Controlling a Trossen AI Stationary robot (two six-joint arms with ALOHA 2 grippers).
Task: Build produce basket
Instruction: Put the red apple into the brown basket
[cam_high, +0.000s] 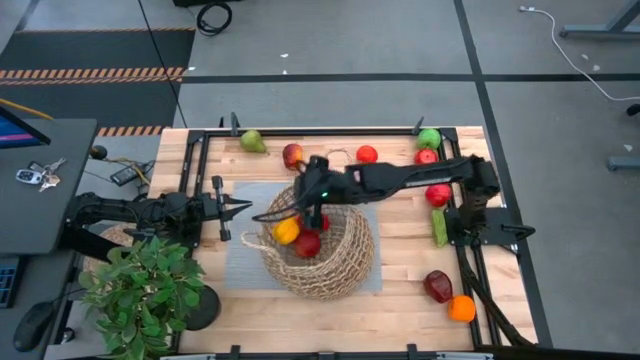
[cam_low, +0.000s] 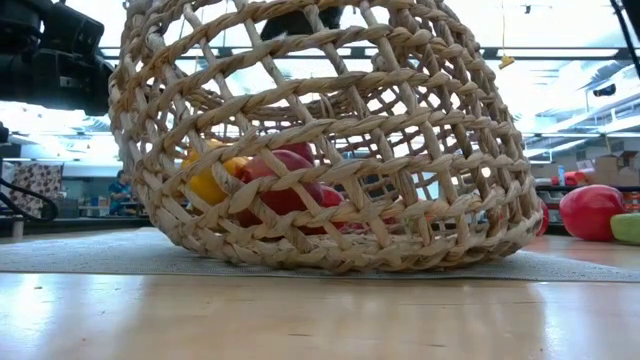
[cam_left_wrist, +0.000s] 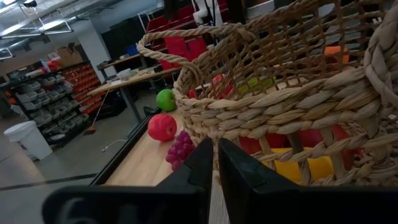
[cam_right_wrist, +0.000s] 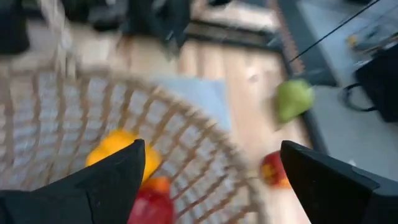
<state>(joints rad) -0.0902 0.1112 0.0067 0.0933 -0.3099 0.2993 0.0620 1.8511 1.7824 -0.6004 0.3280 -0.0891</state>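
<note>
The table is a light wooden top inside a black frame, with a grey mat at its middle. On the mat rests the basket, upright with its opening facing up; the low view shows it standing, weave touching the mat. A potted plant stands at the table's front-left corner.

The right arm reaches across from the right side, and the right gripper hangs above the basket's rim, fingers spread wide and empty. The left gripper lies level at the mat's left edge, just beside the basket's rim, fingers pressed almost together with only a thin gap and nothing between them.

Produce inside the basket: a yellow pepper and red pieces, touching. Produce outside it: a green pear at the back edge, a red-yellow apple, a small red fruit, a green apple, a red apple, and, near the front-right corner, a dark red piece beside an orange.
</note>
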